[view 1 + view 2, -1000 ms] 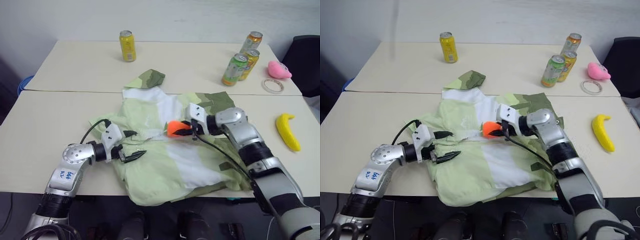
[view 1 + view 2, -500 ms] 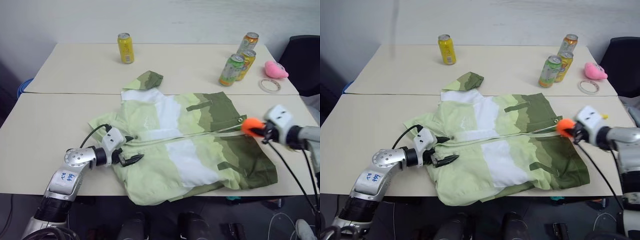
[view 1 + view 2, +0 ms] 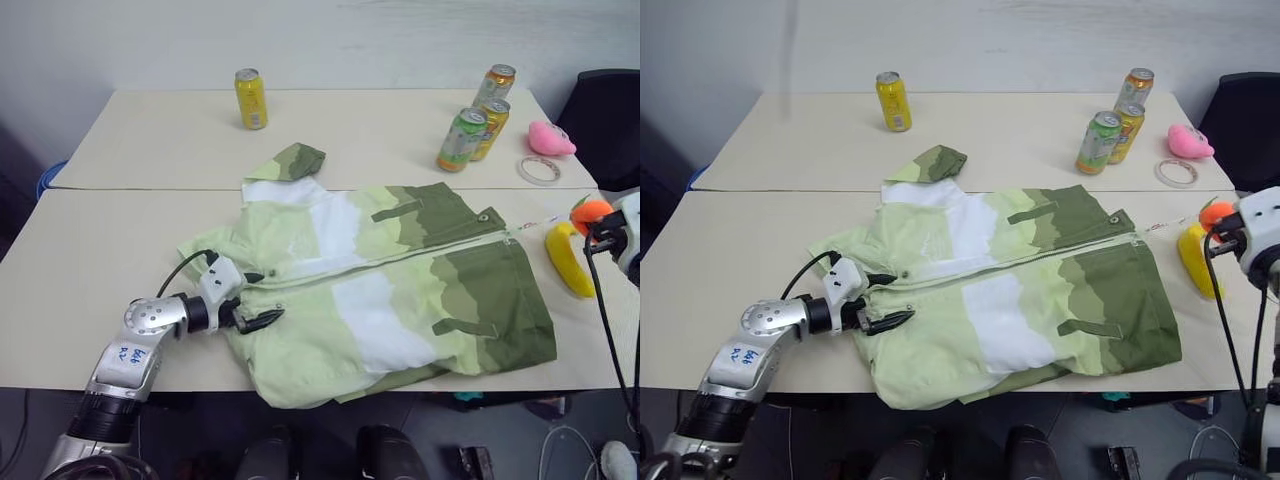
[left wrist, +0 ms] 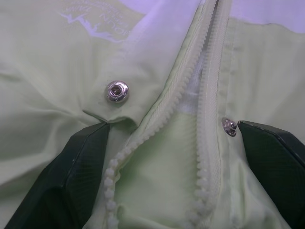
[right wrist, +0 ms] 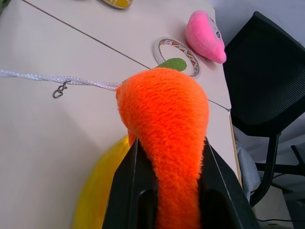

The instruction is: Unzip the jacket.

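Where two tables (image 3: 120, 215) meet, jacket (image 3: 400, 290) lies flat.

We see silver arm segments, a blue handwritten mark on the left forearm, black cables, and dark pincer fingers (image 4: 71, 181).

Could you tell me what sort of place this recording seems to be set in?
Probably an office or lab room set up for robot trials: two plain beige tables pushed together against a bare wall, a black office chair, and assorted props such as drink cans, a tape roll and the jacket.
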`<act>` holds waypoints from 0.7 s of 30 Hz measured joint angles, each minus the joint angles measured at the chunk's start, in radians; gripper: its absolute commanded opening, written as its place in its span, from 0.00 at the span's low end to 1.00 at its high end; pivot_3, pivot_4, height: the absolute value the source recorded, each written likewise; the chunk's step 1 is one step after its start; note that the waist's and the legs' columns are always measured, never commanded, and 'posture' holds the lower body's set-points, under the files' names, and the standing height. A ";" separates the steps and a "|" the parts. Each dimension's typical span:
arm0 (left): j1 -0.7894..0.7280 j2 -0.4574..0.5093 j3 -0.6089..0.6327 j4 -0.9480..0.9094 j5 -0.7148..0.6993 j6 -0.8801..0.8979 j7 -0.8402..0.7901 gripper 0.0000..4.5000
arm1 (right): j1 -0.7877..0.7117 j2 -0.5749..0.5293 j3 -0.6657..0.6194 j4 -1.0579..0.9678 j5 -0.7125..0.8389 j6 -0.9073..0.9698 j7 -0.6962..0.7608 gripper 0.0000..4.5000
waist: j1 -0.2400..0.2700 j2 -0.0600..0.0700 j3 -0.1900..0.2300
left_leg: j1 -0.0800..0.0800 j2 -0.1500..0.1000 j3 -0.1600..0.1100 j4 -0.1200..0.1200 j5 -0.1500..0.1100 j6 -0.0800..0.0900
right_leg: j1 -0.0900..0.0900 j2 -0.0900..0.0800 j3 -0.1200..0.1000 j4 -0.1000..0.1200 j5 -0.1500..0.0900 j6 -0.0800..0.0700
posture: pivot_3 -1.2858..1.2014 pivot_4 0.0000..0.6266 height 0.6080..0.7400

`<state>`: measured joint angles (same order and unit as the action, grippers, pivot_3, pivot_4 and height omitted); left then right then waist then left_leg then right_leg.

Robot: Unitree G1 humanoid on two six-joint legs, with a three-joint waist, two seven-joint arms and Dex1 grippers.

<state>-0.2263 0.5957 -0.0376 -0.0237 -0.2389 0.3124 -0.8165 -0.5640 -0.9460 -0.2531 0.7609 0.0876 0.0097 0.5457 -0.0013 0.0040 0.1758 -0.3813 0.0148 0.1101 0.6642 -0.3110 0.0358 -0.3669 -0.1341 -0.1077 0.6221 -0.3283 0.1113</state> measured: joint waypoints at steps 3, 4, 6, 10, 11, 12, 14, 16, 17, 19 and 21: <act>0.002 0.000 0.000 0.001 0.000 -0.006 -0.004 1.00 | 0.000 0.001 0.000 0.000 -0.004 -0.019 -0.047 0.07 | 0.000 0.000 0.000 | 0.000 0.000 0.000 0.000 0.000 0.000 | 0.000 0.000 0.000 0.000 0.000 0.000 | 0.52 0.24 1.00; 0.004 0.001 0.000 0.001 0.000 -0.007 -0.004 1.00 | 0.000 0.001 0.001 0.000 -0.008 -0.029 -0.057 0.07 | 0.000 0.000 0.000 | 0.000 0.000 0.000 0.000 0.000 0.000 | 0.000 0.000 0.000 0.000 0.000 0.000 | 0.52 0.24 1.00; 0.007 0.001 0.002 0.001 0.000 -0.011 -0.005 1.00 | -0.011 0.001 0.008 0.009 -0.015 -0.064 -0.079 0.07 | -0.001 0.000 0.000 | 0.000 0.000 0.000 0.000 0.000 0.000 | 0.000 0.000 0.000 0.000 0.000 0.000 | 0.52 0.24 1.00; 0.016 0.009 0.001 0.005 0.002 -0.034 -0.007 1.00 | -0.060 0.001 0.012 0.036 -0.036 -0.113 -0.111 0.07 | 0.000 0.000 0.000 | 0.000 0.000 0.000 0.000 0.000 0.000 | 0.000 0.000 0.000 0.000 0.000 0.000 | 0.52 0.24 1.00; 0.018 0.019 -0.007 0.010 0.009 -0.058 -0.012 1.00 | -0.072 0.001 0.012 0.040 -0.035 -0.097 -0.109 0.07 | 0.000 0.000 0.000 | 0.000 0.000 0.000 0.000 0.000 0.000 | 0.000 0.000 0.000 0.000 0.000 0.000 | 0.52 0.24 1.00; 0.019 0.026 -0.014 0.017 0.012 -0.080 -0.016 1.00 | -0.085 0.001 0.012 0.050 -0.033 -0.078 -0.106 0.07 | 0.000 0.001 0.000 | 0.000 0.000 0.000 0.000 0.000 0.000 | 0.000 0.000 0.000 -0.001 0.000 0.000 | 0.52 0.24 1.00; 0.022 0.034 -0.021 0.031 0.012 -0.115 -0.019 1.00 | -0.096 0.004 0.005 0.067 -0.007 -0.013 -0.095 0.07 | -0.002 0.001 0.000 | 0.000 0.000 0.000 -0.001 0.000 0.000 | 0.000 0.000 0.000 -0.001 0.000 0.000 | 0.52 0.24 1.00; 0.026 0.039 -0.021 0.041 0.012 -0.137 -0.020 1.00 | -0.106 0.029 -0.037 0.068 0.059 0.110 -0.074 0.07 | -0.004 0.002 -0.001 | 0.002 0.001 0.000 -0.001 0.000 0.000 | 0.002 0.000 0.000 -0.001 0.000 0.000 | 0.52 0.24 1.00; 0.028 0.039 -0.020 0.045 0.012 -0.143 -0.019 1.00 | -0.111 0.038 -0.052 0.068 0.086 0.171 -0.063 0.07 | -0.004 0.004 -0.002 | 0.003 0.001 0.000 -0.002 0.000 0.000 | 0.003 0.000 0.000 -0.001 0.000 0.000 | 0.52 0.24 1.00; 0.033 0.033 -0.016 0.051 0.010 -0.150 -0.014 1.00 | -0.092 0.038 -0.051 0.062 0.098 0.220 -0.032 0.07 | -0.006 0.006 -0.003 | 0.007 0.001 0.001 -0.004 0.000 0.000 | 0.005 0.000 0.000 -0.002 0.000 0.000 | 0.52 0.24 1.00; 0.042 0.020 -0.003 0.062 0.001 -0.162 -0.016 1.00 | -0.044 0.038 -0.029 0.030 0.082 0.196 0.003 0.07 | -0.007 0.007 -0.004 | 0.010 0.001 0.001 -0.006 -0.001 0.000 | 0.007 -0.001 0.001 -0.002 0.000 0.000 | 0.52 0.24 1.00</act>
<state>-0.1842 0.6158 -0.0404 0.0383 -0.2381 0.1505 -0.8326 -0.6085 -0.9082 -0.2819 0.7913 0.1696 0.2057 0.5483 -0.0082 0.0108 0.1722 -0.3716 0.0153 0.1116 0.6579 -0.3117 0.0358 -0.3600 -0.1347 -0.1065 0.6197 -0.3284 0.1110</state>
